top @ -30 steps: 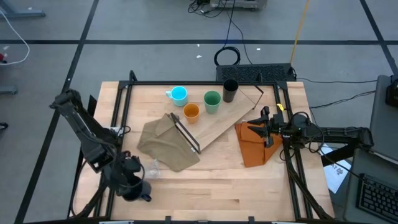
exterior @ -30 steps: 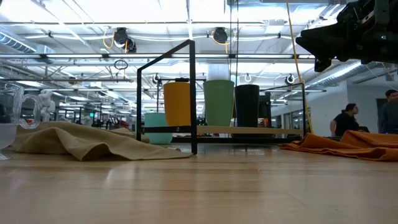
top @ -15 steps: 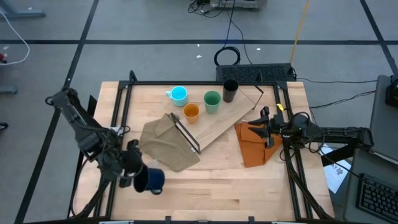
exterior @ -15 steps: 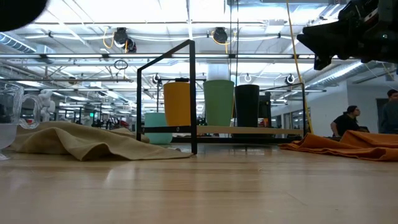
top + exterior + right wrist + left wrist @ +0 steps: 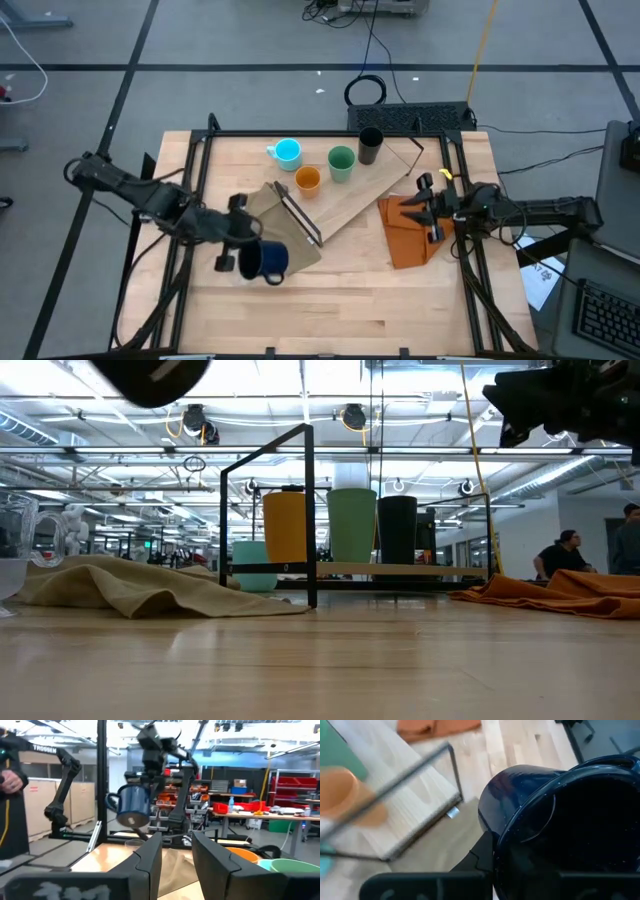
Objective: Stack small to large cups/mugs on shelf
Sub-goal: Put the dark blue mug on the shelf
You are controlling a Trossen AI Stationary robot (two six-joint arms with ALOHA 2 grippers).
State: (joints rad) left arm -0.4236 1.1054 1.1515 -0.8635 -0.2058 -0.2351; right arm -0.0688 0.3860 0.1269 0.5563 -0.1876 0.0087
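Plywood tabletop [image 5: 330, 310] carried the shelf [image 5: 352, 198] with orange, green and black cups. If the pinch on the rim slipped, the mug could have dropped onto the olive cloth [image 5: 262, 225]. Left gripper [image 5: 243, 259] pinched the navy mug [image 5: 270, 262], aloft just right of it. Right gripper [image 5: 428, 210] hovered over the orange cloth [image 5: 405, 240], fingers apart.

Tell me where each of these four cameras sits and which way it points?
High view: overhead, looking down on table, both arms.
Low view: table height, facing shelf; right arm above.
Left wrist view: on left arm; left gripper holds navy mug.
Right wrist view: on right arm; right gripper in front, facing that mug.
Shared: high and low views show orange cup.
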